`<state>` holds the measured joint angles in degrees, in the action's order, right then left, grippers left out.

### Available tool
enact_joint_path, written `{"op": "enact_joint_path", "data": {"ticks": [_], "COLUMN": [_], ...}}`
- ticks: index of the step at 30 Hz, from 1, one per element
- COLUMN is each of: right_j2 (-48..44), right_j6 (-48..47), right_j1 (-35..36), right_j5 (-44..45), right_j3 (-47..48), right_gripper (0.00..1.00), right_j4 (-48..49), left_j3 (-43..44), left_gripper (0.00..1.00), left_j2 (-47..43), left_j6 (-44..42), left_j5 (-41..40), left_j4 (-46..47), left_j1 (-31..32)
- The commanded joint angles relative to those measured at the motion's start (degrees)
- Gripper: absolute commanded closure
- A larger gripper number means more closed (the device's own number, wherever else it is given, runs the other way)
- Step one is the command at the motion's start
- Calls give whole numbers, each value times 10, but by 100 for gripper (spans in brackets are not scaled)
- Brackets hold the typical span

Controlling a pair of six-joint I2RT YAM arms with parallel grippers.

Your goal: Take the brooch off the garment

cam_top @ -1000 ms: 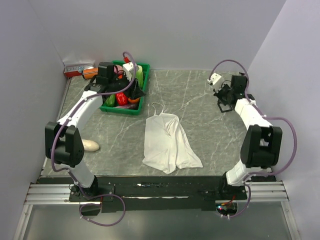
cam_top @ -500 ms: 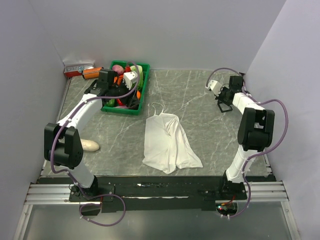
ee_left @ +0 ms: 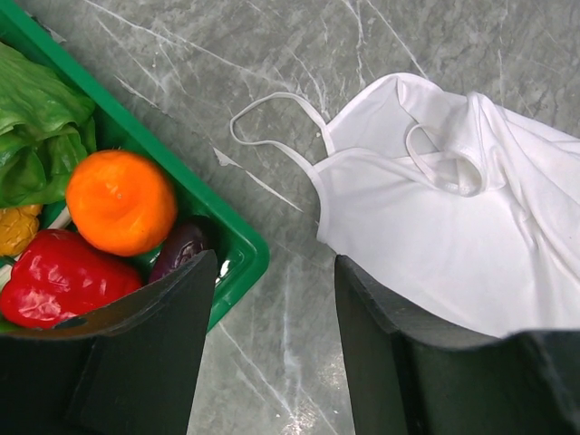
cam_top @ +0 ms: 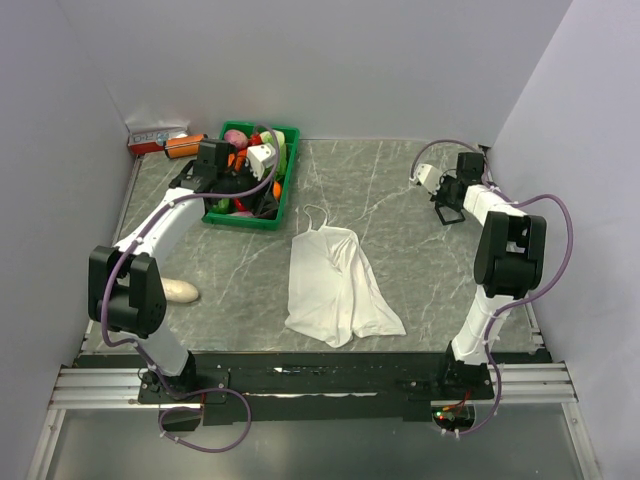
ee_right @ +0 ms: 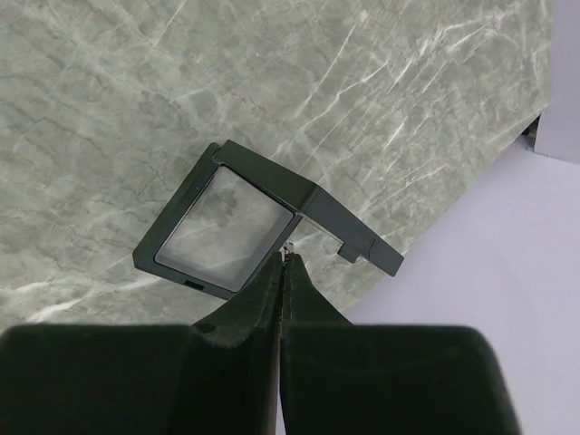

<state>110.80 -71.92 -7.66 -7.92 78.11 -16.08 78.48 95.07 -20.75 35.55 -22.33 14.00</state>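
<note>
R tool [ee_right: 288, 258]: fingers pressed together, no gap. It hangs low over the far-right corner of the grey marbled stone surface [ee_right: 136, 91].
R tool tip: a tiny pale glint [ee_right: 290, 247] sits right at the pinch. Too small to say what it is.
Under R tool: a small black rectangular tray w/ shiny clear floor [ee_right: 272, 174], just below the tips. The tray floor looks bare in the wrist view.
L tool [ee_left: 276, 272]: fingers apart, nothing between them. It hovers at the back-left, over the gap between bin corner and top.
Beside L tool: a green plastic bin [ee_left: 231, 240] w/ a round orange fruit [ee_left: 120, 201], red bell pepper [ee_left: 45, 285], green lettuce leaf [ee_left: 36, 118] and a dark purple veg [ee_left: 181, 249].
Garment: a white thin sleeveless top w/ narrow straps [ee_left: 435, 227]. It lies flat-ish and rumpled mid-surface, straps toward the bin. Well apart from R tool, and neither tool touches it.
Brooch: no dark speck shows on the white cloth in the L wrist or top view. Can't locate it for sure; the glint at the R tip may be it.
Done (judged): brooch prob. already off the garment and carried to the tray corner.
Left (judged): if the pinch holds it, open over the tray, drop, pull back. If not, it needs re-finding on the cloth folds.
Risk: the item is tiny, so it could cling to a finger or bounce off the tray rim.
</note>
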Motion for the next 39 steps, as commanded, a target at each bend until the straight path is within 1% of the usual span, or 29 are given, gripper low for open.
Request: {"op": "enact_joint_path", "data": {"ticks": [1, 3, 4, 5, 8, 9, 12, 13, 14, 15, 17, 18, 19, 20, 21, 22, 23, 24, 25, 26, 27, 28, 29, 30, 33, 35, 37, 39], "right_j2": [-2, -20, -29, -39, -95, -123, -176, -188, -198, -217, -229, -234, -235, -234, -234, -232, -226, -222, -218, -210, -205, -200, -191, -184, -176, -175, -174, -173], "right_j6": [-5, 16, 43, 54, 96, 107, 157, 179, 191, 204, 274, 340, 379, 423, 469, 566, 616, 716, 772, 825, 929, 979, 1026, 1104, 1124, 1137, 1141, 1138], "right_j1": [-3, -2, -1, 0, 7, 11, 31, 35, 40, 48, 55, 57, 59, 63, 72, 74, 74, 74, 88, 90, 90, 92, 92, 92, 102, 109, 115, 125], "right_j5": [2, 2, -6, -14, -37, -45, -101, -128, -202, -236, -311, -399, -445, -476, -527, -551, -572, -606, -621, -636, -650, -654, -656, -658, -667, -671, -670, -674], "right_j3": [6, 8, 9, 8, -18, -29, -35, -32, -27, -11, 8, 33, 45, 65, 72, 76, 78, 77, 74, 61, 52, 43, 20, 13, 9, 5, 4, 8], "right_gripper": [100, 100, 100, 100, 100, 100, 100, 100, 100, 100, 100, 100, 100, 100, 100, 100, 100, 100, 100, 100, 100, 100, 100, 100, 100, 100, 100, 100], "right_j4": [10, -12, -26, -56, -80, -108, -162, -183, -199, -225, -233, -228, -218, -197, -172, -102, -64, -22, 77, 128, 193, 244, 353, 393, 423, 438, 440, 441], "left_j3": [-1, 1, 2, 0, -2, -3, -3, 2, 5, 10, 21, 25, 33, 37, 42, 52, 53, 53, 45, 39, 34, 23, 22, 22, 46, 49, 57, 61], "left_gripper": [40, 41, 41, 42, 43, 44, 44, 44, 44, 44, 44, 44, 44, 44, 44, 43, 43, 43, 43, 43, 43, 43, 42, 42, 42, 41, 42, 42], "left_j2": [-16, -17, -20, -22, -29, -32, -40, -41, -41, -40, -39, -41, -39, -39, -36, -33, -30, -24, -22, -18, -13, -9, -5, 6, 31, 46, 68, 83], "left_j6": [-4, 0, 1, 6, 8, 14, 54, 66, 85, 95, 133, 148, 175, 190, 203, 246, 268, 294, 350, 380, 407, 453, 469, 480, 492, 533, 561, 572], "left_j5": [8, 17, 20, 23, 57, 73, 116, 129, 142, 157, 188, 196, 210, 215, 218, 229, 236, 239, 242, 240, 237, 233, 226, 224, 214, 217, 222, 221], "left_j4": [1, 2, 5, 8, 11, 16, 42, 50, 62, 70, 91, 126, 143, 162, 194, 214, 241, 298, 329, 358, 390, 436, 456, 464, 467, 507, 526, 547], "left_j1": [1, 1, 1, 1, 2, 2, 2, 3, 4, 6, 14, 16, 25, 29, 33, 41, 44, 47, 54, 59, 62, 71, 77, 82, 104, 110, 110, 110]}}
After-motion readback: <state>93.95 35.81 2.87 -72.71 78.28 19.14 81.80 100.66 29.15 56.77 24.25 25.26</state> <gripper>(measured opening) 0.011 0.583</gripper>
